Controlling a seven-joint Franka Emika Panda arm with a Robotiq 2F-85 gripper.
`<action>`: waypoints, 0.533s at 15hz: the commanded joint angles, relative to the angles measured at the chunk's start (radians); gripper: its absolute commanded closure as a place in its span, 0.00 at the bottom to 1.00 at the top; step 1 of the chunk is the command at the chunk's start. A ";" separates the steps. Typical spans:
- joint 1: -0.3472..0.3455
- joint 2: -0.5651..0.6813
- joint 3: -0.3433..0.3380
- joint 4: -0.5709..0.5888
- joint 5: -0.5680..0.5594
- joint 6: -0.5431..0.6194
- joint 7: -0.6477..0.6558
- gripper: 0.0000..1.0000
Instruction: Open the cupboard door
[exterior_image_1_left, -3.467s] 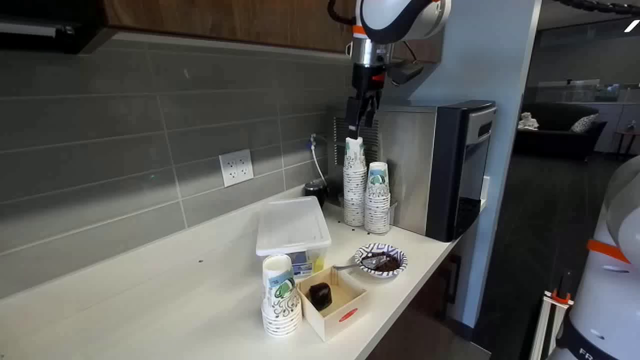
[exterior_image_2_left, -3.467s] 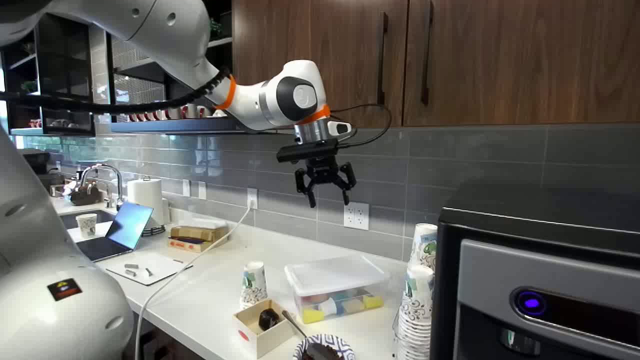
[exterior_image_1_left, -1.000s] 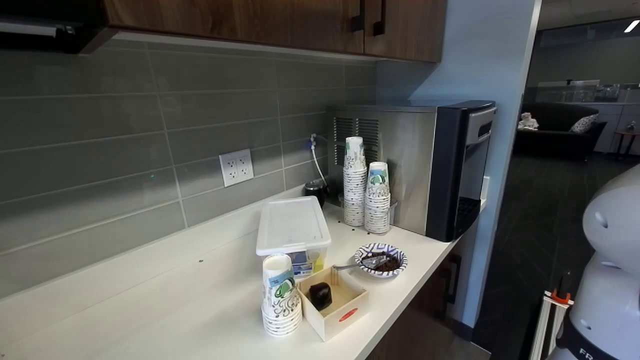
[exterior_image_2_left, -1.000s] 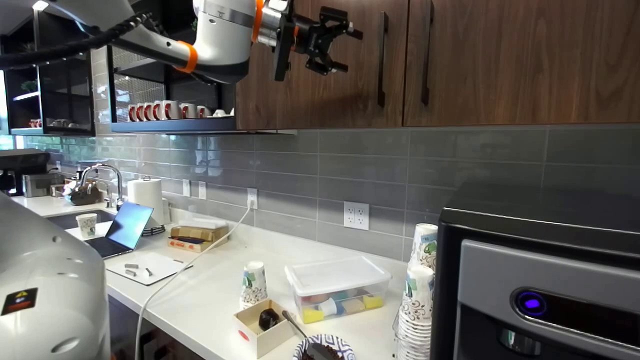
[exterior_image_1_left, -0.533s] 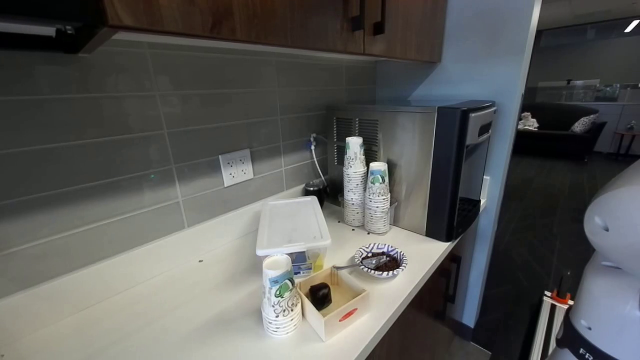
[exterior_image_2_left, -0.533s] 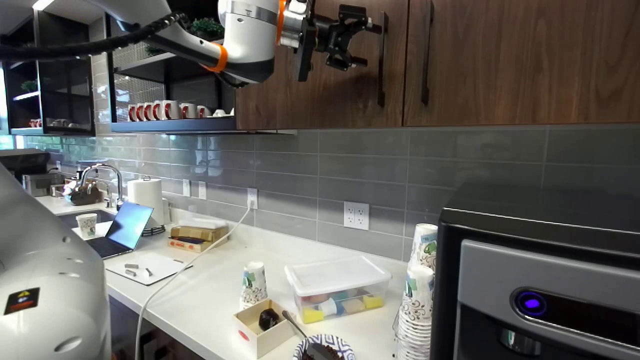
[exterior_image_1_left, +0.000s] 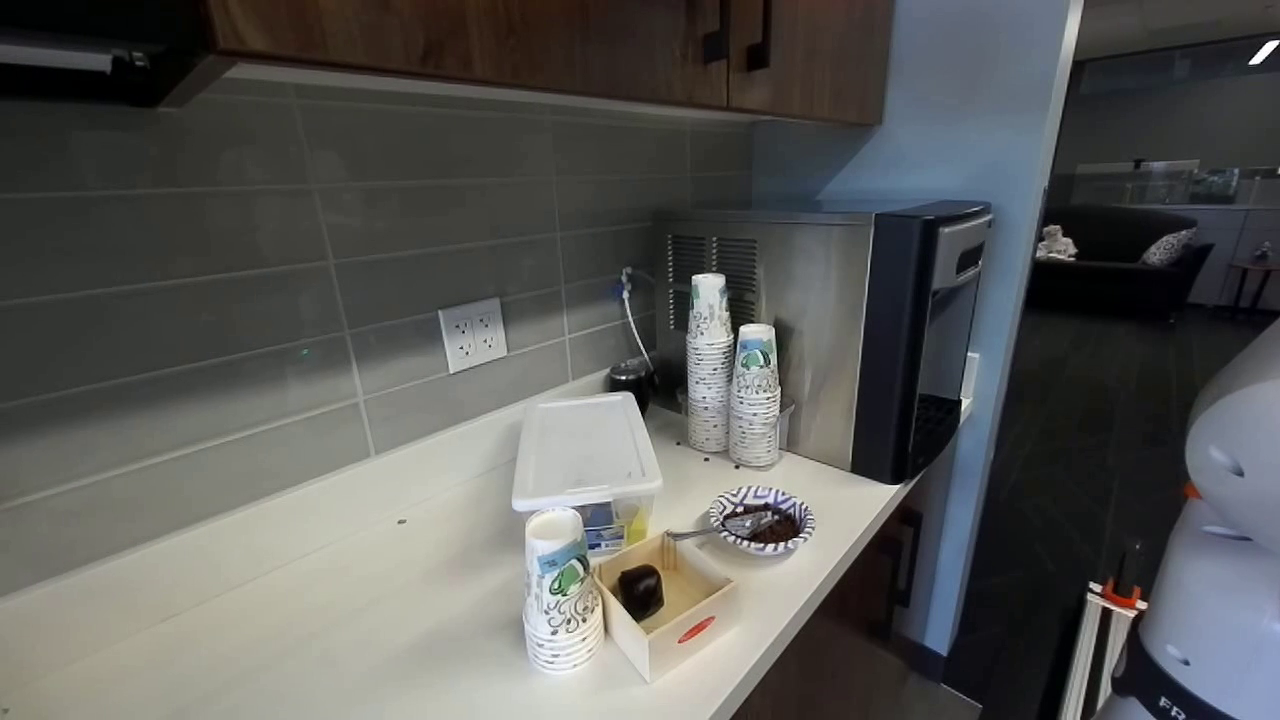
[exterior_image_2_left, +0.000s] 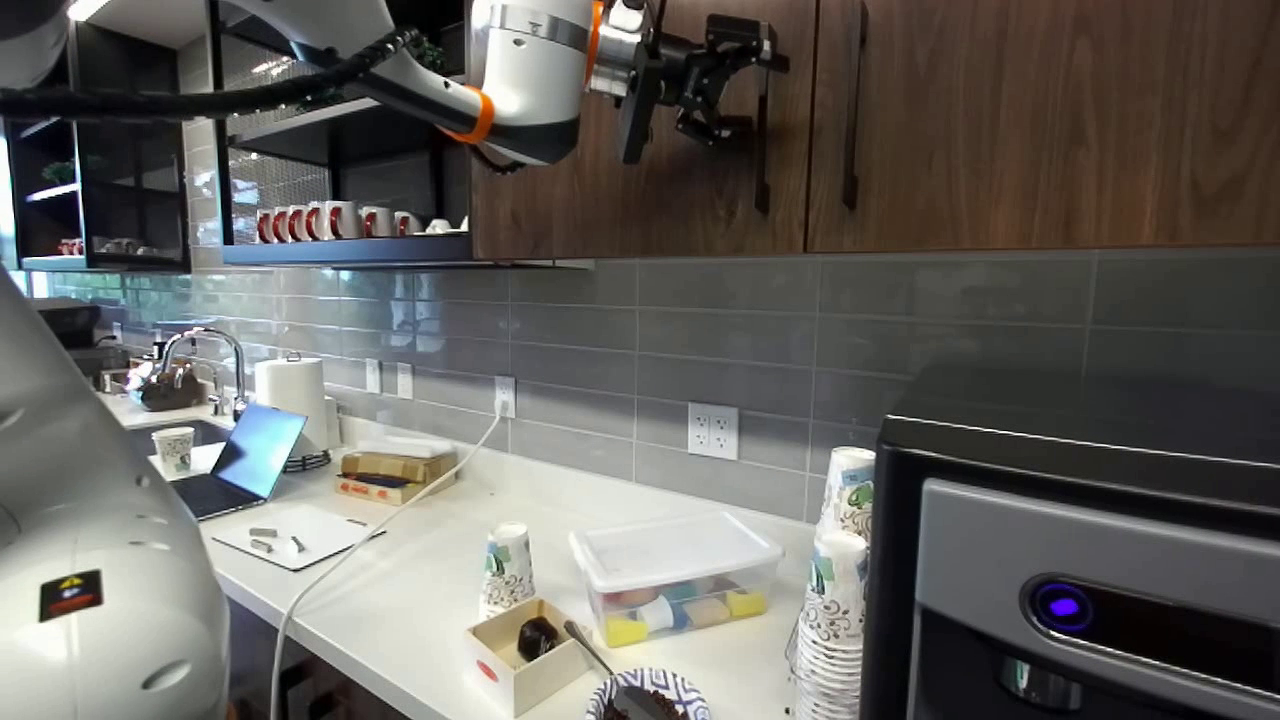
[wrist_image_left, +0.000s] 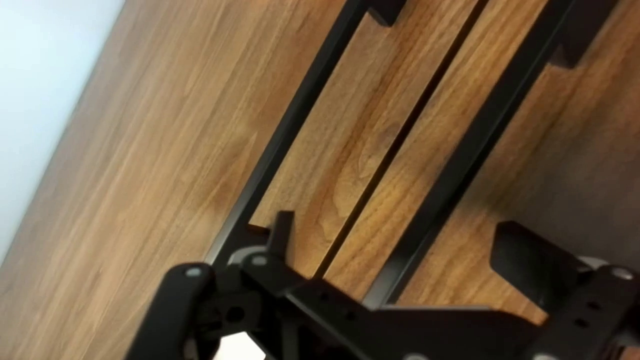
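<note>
The brown wooden cupboard has two shut doors, a near-handle left door (exterior_image_2_left: 680, 200) and a right door (exterior_image_2_left: 1050, 120) in an exterior view. Each has a long black upright bar handle: the left door's handle (exterior_image_2_left: 763, 175) and the right door's handle (exterior_image_2_left: 853, 110). My black gripper (exterior_image_2_left: 757, 92) is open in front of the left door's handle. In the wrist view the open gripper (wrist_image_left: 400, 247) has one finger on each side of a black handle (wrist_image_left: 460, 165); the second handle (wrist_image_left: 280, 142) lies beyond one finger. I cannot tell whether anything touches. The gripper is out of the exterior view showing the handle ends (exterior_image_1_left: 715, 40).
Below are a counter (exterior_image_2_left: 420, 560), paper cup stacks (exterior_image_2_left: 835, 600), a lidded plastic box (exterior_image_2_left: 675, 575), a wooden box (exterior_image_2_left: 525, 660) and a bowl (exterior_image_2_left: 650, 690). A dispenser machine (exterior_image_2_left: 1090, 520) stands at right. Open shelves with mugs (exterior_image_2_left: 340, 220) are beside the cupboard.
Earlier my gripper pointed down below the cupboard. It has risen and turned to face the doors, then moved right onto the left door's handle area. The doors have not moved.
</note>
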 joint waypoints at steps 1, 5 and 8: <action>0.029 0.028 -0.038 0.055 -0.035 -0.016 0.050 0.00; 0.025 -0.001 -0.074 0.048 -0.028 -0.018 0.080 0.00; 0.029 -0.013 -0.088 0.031 -0.019 -0.016 0.117 0.00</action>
